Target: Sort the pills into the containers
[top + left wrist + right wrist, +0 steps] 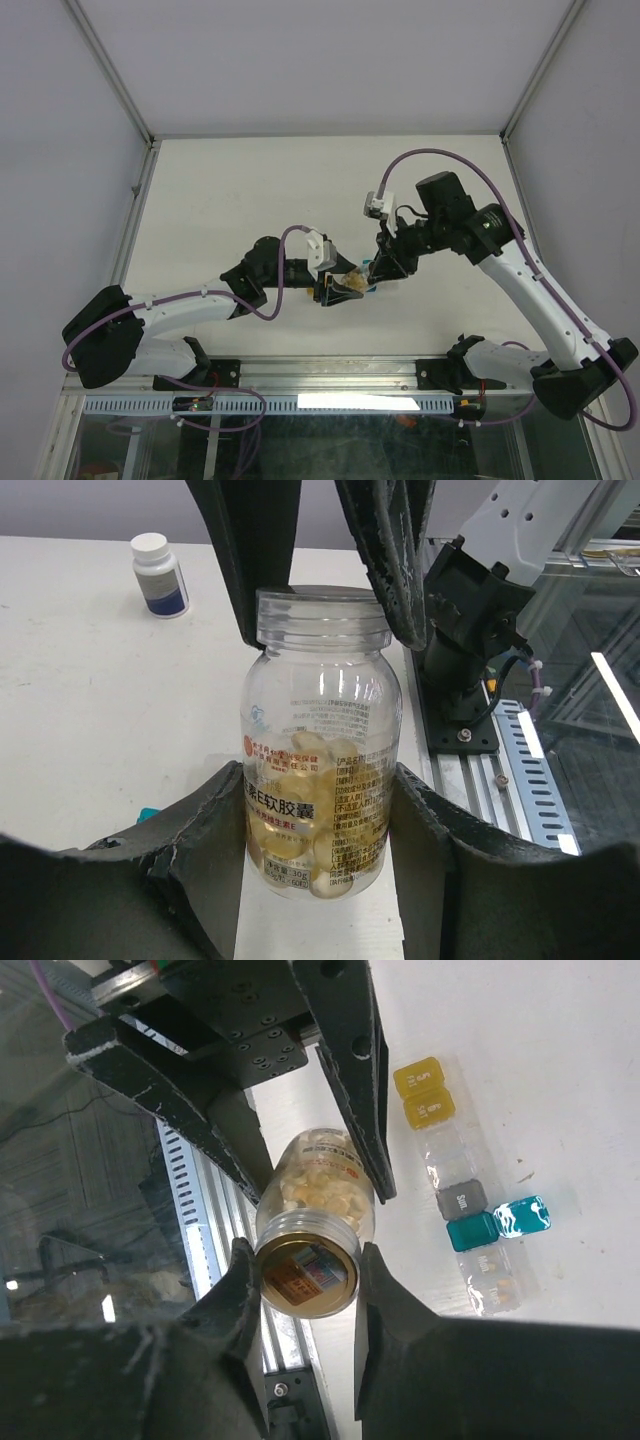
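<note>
Containers [462, 1200] lie in one row on the surface [560, 1080], right of the bottle in your right wrist view. You can count two yellow ones [423, 1093], one grey and one teal [472, 1231]. The teal one's lid [522, 1217] is flipped open beside it. The clear ones between and past these blur together, so you cannot count them surely.

You have one clear bottle [320, 770], about half full of yellow pills [300, 800], held between both arms above the middle of the surface. One small white bottle [160, 575] stands well apart on the far side.

Your left pincer [320, 815] is clamped on the bottle's body, one finger on each side. Your right pincer [308, 1290] is closed against its cap [305, 1275], with both fingers pressed to the rim.

From above, your left arm [190, 305] stretches low across the surface toward the middle. Your right arm [520, 270] arches up, and its wrist bends back down and leftward, so both pincers meet at the bottle, nose to nose.
</note>
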